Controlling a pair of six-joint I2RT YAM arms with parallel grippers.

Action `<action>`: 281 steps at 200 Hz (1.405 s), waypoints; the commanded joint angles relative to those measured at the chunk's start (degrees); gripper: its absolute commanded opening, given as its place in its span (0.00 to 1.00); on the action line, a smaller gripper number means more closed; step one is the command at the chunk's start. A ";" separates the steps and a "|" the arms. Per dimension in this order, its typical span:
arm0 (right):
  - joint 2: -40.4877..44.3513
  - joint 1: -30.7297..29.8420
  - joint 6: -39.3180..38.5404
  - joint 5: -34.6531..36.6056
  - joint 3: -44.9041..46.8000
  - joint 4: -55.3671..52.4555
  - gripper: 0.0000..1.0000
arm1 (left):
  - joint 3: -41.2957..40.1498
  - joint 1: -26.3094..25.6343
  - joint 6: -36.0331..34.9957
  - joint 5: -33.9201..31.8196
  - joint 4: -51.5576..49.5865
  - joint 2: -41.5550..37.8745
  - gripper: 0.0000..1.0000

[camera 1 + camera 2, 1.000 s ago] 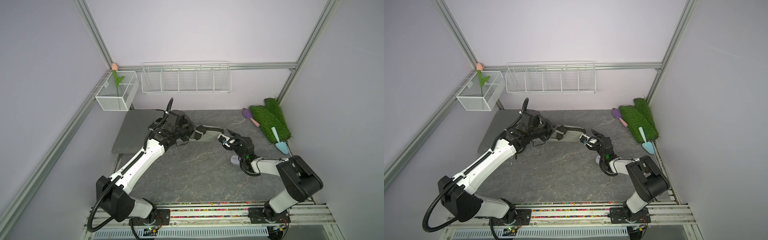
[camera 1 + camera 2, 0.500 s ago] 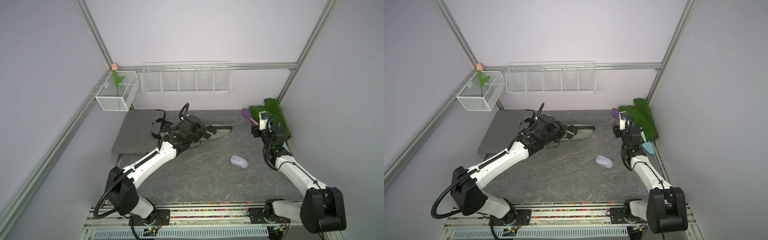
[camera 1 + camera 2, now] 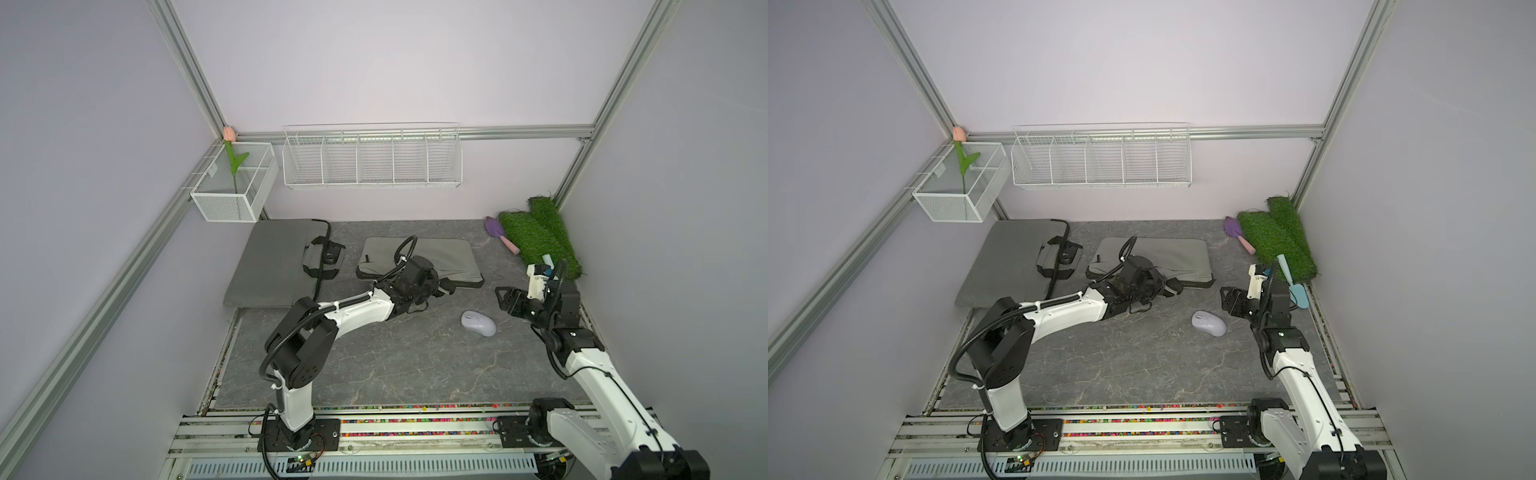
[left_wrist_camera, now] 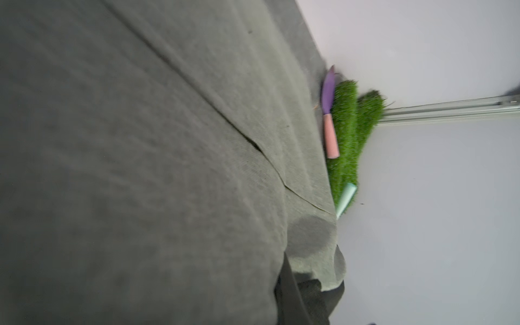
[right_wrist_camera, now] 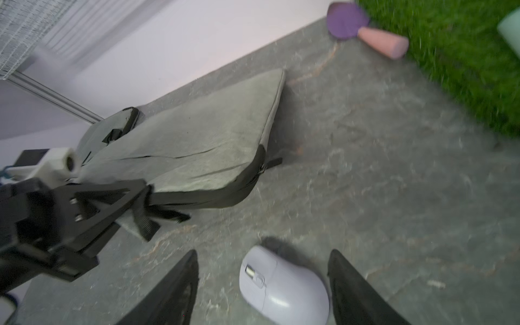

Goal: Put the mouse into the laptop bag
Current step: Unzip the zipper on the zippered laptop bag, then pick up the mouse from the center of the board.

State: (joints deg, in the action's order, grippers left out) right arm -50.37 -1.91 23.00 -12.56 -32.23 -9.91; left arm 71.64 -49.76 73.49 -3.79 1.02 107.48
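Unmoved since half a second ago, the mouse [image 3: 478,323] is lying flat on the table [image 3: 374,365], outside the bag, while the right gripper [image 5: 263,250] is coming down from beside the grass rolls [image 3: 536,241] towards it. In the right wrist view its fingers [image 5: 180,281] are standing spread wide, one on each flank of the mouse and not touching it.

Judging by its look, the mouse is light and rigid, with a smooth, domed plastic shell that is likely to slip upward out of a high pinch. Taking it low across the two long sides at mid-body seems safest, keeping clear of the wheel and buttons at the nose.

Farther back, the laptop bag [image 3: 419,257] is tilted, its near edge held up off the table. The left gripper [image 3: 442,289] is holding it at its dark zip edge and swinging that edge down.
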 commanded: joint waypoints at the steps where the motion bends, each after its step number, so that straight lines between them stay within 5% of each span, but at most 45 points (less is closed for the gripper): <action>1: 5.84 -0.06 4.86 -0.62 0.61 -7.76 0.79 | 3.53 -1.98 -1.51 1.72 1.48 -1.15 0.33; 43: 7.21 -0.33 7.52 -1.29 3.36 -10.90 0.84 | 2.25 -2.79 -5.62 0.82 -3.24 -5.77 0.68; 88: -5.07 -3.54 5.40 -1.61 4.89 -4.22 0.83 | 2.24 -2.26 -16.16 -3.71 -15.36 -13.69 0.77; 130: -18.35 -8.85 3.90 1.63 -0.97 -2.87 0.82 | -4.50 4.68 -26.34 -0.41 -16.28 -21.43 0.79; 189: -33.88 -9.51 1.96 3.76 -7.39 -0.86 0.76 | -16.36 8.98 -47.77 -9.08 -12.39 -32.53 0.93; 234: -34.35 -11.17 0.11 3.90 -10.74 0.97 0.84 | -21.86 9.61 -49.76 -13.94 -9.91 -34.29 0.96; 281: -44.01 -15.53 -1.73 -2.97 -14.00 4.80 0.81 | -23.42 15.82 -46.49 -7.16 -7.02 -31.28 0.96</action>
State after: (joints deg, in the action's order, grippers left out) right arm -91.72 -14.48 23.03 -11.75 -46.22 -7.20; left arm 48.51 -38.17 26.26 -14.74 -9.69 74.65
